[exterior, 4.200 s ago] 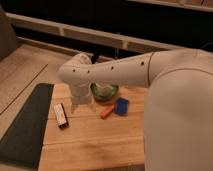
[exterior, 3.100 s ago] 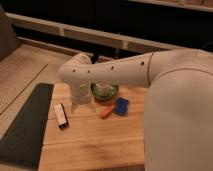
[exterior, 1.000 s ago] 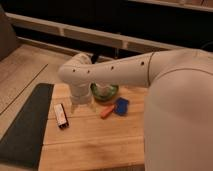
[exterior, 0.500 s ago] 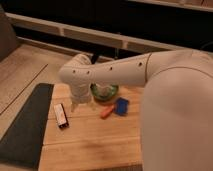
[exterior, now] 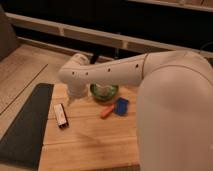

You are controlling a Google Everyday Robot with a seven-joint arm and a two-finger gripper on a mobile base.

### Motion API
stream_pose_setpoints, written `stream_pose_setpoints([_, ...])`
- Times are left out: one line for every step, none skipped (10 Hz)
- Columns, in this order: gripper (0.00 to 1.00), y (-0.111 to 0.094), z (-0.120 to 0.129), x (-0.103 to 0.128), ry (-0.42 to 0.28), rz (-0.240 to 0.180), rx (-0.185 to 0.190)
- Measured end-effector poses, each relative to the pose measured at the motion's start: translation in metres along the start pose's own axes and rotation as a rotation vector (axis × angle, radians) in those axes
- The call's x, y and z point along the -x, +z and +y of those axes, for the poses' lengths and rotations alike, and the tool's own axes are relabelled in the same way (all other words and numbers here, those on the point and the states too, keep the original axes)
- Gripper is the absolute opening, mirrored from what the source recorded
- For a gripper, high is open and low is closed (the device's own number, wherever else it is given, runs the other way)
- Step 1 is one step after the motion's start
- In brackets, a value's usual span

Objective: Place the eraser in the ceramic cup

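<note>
The eraser [exterior: 61, 115], a small white block with a dark end, lies flat on the wooden table [exterior: 90, 145] at its left side. Further back stands the green ceramic cup [exterior: 104, 91], partly hidden behind my white arm [exterior: 115, 72]. My arm reaches in from the right and bends down over the table's back left. The gripper [exterior: 70, 99] hangs below that bend, well above and behind the eraser and left of the cup. Only its tip shows; it stands open and holds nothing.
An orange piece [exterior: 106, 111] and a blue block [exterior: 121, 105] lie side by side in front of the cup. A dark mat [exterior: 25, 125] runs along the table's left edge. My white body fills the right side of the view.
</note>
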Motion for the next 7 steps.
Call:
stream_pose_setpoints([0.65,0.004,0.008,0.007,-0.023,-0.019,0.014])
stream_pose_setpoints([0.65,0.008,0.017,0.014,-0.042,-0.034,0.026])
stream_pose_setpoints([0.65,0.012,0.029,0.022,-0.062,-0.049,0.041])
stream_pose_setpoints([0.65,0.015,0.036,0.028,-0.072,-0.057,0.048])
stream_pose_setpoints([0.65,0.020,0.045,0.034,-0.084,-0.064,0.052])
stream_pose_setpoints([0.65,0.029,0.055,0.039,-0.093,-0.069,0.055])
stream_pose_setpoints([0.65,0.037,0.065,0.042,-0.099,-0.069,0.066])
